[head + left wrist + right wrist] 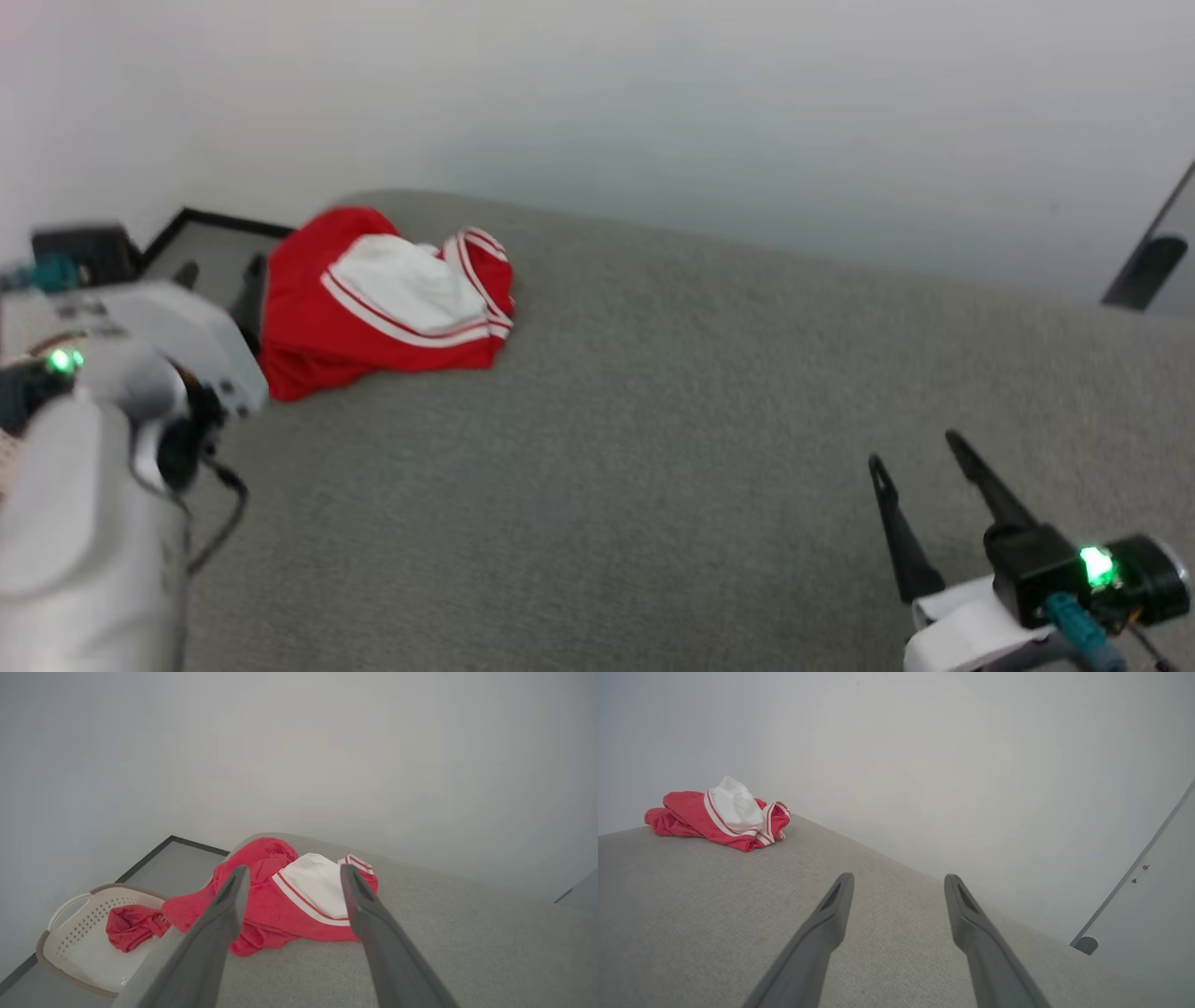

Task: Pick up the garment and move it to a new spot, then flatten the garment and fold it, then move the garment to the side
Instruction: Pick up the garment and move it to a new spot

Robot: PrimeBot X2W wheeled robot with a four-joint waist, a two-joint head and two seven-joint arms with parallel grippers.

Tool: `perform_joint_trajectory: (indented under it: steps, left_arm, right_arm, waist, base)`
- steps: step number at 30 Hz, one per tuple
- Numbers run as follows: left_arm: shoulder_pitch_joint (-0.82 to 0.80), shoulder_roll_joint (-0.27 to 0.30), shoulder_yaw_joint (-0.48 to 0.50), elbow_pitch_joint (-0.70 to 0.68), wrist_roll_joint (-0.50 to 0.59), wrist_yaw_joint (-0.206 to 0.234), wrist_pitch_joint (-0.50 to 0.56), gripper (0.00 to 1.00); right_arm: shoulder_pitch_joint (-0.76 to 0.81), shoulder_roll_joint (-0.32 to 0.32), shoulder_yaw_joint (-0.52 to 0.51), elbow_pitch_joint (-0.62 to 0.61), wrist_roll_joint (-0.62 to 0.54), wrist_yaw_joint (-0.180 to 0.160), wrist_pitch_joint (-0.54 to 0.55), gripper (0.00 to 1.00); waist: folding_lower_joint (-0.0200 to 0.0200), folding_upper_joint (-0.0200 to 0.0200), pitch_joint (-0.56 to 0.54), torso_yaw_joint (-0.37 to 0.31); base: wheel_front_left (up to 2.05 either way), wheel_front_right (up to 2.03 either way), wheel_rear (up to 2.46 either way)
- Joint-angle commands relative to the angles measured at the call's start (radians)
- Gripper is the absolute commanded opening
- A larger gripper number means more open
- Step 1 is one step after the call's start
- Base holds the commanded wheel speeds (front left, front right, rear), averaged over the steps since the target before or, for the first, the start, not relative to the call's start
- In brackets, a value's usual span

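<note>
The garment (308,345), red with a white sleeve and striped trim, lies crumpled at the far left corner of the grey padded surface (653,420). Its lettering is hidden in the folds. In the left wrist view the garment (271,910) sits just beyond my left gripper (292,872), which is open, its two fingers framing the cloth without touching it. My right gripper (913,450) hovers open and empty over the near right of the surface. From there the garment (686,807) shows far off to the upper left of that gripper (899,879).
A pale laundry basket (88,926) stands on the floor below the surface's left corner, holding a smaller all-red cloth (128,926). A plain wall runs close behind the surface. A door and its stopper (1085,945) are at the far right.
</note>
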State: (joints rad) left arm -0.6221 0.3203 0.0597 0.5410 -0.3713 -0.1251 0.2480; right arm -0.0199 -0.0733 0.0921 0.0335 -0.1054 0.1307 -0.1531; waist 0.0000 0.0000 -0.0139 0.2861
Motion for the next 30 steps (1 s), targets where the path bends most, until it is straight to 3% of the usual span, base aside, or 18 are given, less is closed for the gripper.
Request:
perform_joint_trajectory:
  steps: [1, 11, 19, 30]
  left_arm:
    - [-0.032, 0.003, -0.004, 0.02, -0.017, -0.007, 0.019, 1.0]
    - [-0.337, 0.077, -0.074, 0.295, -0.053, -0.003, 0.3, 1.0]
    - [-0.475, 0.094, -0.111, 0.483, -0.053, 0.017, 0.442, 1.0]
    - [-0.575, 0.113, -0.126, 0.622, -0.046, 0.054, 0.438, 1.0]
  right_arm:
    - [-0.015, -0.011, 0.001, -0.01, -0.001, 0.0, 0.006, 1.0]
    - [-0.083, -0.097, 0.037, -0.168, 0.035, 0.0, 0.091, 1.0]
    - [-0.11, -0.135, 0.052, -0.275, 0.066, 0.0, 0.164, 1.0]
    - [-0.122, -0.166, 0.043, -0.361, 0.101, 0.0, 0.224, 1.0]
  waist:
    - [0.0, 0.0, 0.098, -0.063]
    - [0.0, 0.0, 0.299, -0.128]
    - [0.0, 0.0, 0.406, -0.172]
    - [0.0, 0.0, 0.496, -0.223]
  base:
    - [0.0, 0.0, 0.0]
    - [0.0, 0.0, 0.0]
    - [0.0, 0.0, 0.0]
    - [0.0, 0.0, 0.0]
